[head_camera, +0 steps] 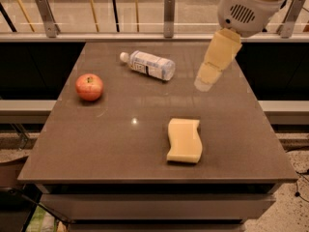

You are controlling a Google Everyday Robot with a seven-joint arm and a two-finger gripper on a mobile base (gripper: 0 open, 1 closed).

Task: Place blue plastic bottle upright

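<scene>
One view only, set high over the near edge of the bench (120, 149), looking down and across it toward the railing (169, 13) at the far side. It is near enough that the top nearly fills the frame. The tool (205, 83) hangs over the far right part, entering from the upper right
</scene>
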